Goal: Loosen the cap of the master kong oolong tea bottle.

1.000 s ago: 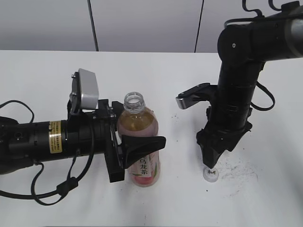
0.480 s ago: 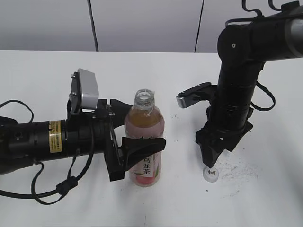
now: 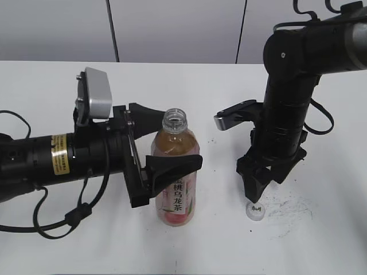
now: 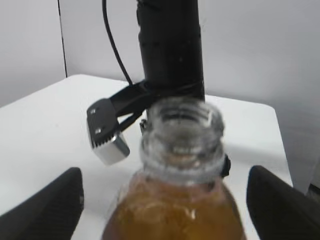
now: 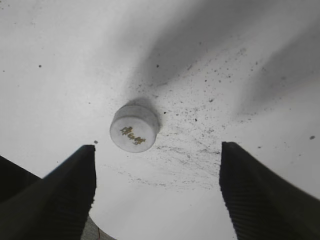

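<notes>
The master kong oolong tea bottle (image 3: 175,183) stands upright on the white table, its neck (image 4: 181,135) uncapped. My left gripper (image 3: 180,137) is open around the bottle's shoulder, one finger behind and one in front. In the left wrist view both fingers (image 4: 45,210) stand clear of the bottle's sides. The cap (image 3: 255,211) lies on the table to the bottle's right, mark side up. My right gripper (image 3: 256,193) points straight down just above it, open. In the right wrist view the cap (image 5: 134,128) sits ahead of the right gripper (image 5: 159,150), between no fingers.
The right arm's wrist camera (image 3: 235,114) juts out toward the bottle at neck height. Dark specks and scuffs (image 5: 200,135) mark the table around the cap. A grey panelled wall (image 3: 172,28) runs behind the table's far edge.
My left gripper has widened and risen slightly, letting go of the bottle. The bottle has gone from leaning left to standing upright. The right arm and the cap have not moved.
</notes>
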{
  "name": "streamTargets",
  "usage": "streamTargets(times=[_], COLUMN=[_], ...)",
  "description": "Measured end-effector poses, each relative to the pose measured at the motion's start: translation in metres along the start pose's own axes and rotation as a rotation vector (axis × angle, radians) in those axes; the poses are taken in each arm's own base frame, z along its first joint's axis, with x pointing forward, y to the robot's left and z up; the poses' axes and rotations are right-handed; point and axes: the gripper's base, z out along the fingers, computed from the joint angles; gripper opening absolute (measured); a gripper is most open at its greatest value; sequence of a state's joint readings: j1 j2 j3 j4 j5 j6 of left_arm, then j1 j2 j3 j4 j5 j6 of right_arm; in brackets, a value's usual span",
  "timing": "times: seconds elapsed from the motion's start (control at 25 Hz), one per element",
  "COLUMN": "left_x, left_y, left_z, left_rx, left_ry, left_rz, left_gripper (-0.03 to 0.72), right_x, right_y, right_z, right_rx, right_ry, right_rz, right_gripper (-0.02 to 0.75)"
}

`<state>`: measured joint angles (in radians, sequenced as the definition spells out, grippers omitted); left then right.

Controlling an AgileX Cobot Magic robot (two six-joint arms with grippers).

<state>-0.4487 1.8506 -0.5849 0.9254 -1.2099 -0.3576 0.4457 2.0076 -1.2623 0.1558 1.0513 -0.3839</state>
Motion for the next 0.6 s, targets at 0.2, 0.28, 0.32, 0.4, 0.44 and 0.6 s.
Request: streamTargets(times=[0.2, 0.28, 0.32, 0.4, 0.44, 0.6], left_x=[-0.028, -0.042, -0.049, -0.062, -0.069, -0.095], left_y=[-0.004, -0.007, -0.009, -0.013, -0.015, -0.023], left_z=[-0.006, -0.009, -0.012, -0.016, -0.018, -0.030], left_rx=[-0.004, -0.006, -0.007, -0.008, -0.008, -0.042], left_ry=[-0.065, -0.098, -0.115, -0.147, -0.165, -0.188], left_rz=[0.062, 0.087, 0.101, 0.124, 0.135, 0.161], left_gripper=[0.592, 0.592, 0.592, 0.592, 0.592, 0.588], right_x=[0.000, 0.000, 0.001, 0.001, 0.001, 0.000], right_y=[0.000, 0.000, 0.000, 0.001, 0.001, 0.002], right_z=[0.000, 0.000, 0.000, -0.001, -0.003, -0.010], right_rx=[0.000, -0.001, -0.002, -0.007, -0.011, -0.026], right_ry=[0.001, 0.004, 0.007, 0.019, 0.027, 0.059], right_rz=[0.002, 0.004, 0.004, 0.004, 0.003, 0.004], right_gripper=[0.573, 0.573, 0.573, 0.573, 0.573, 0.573])
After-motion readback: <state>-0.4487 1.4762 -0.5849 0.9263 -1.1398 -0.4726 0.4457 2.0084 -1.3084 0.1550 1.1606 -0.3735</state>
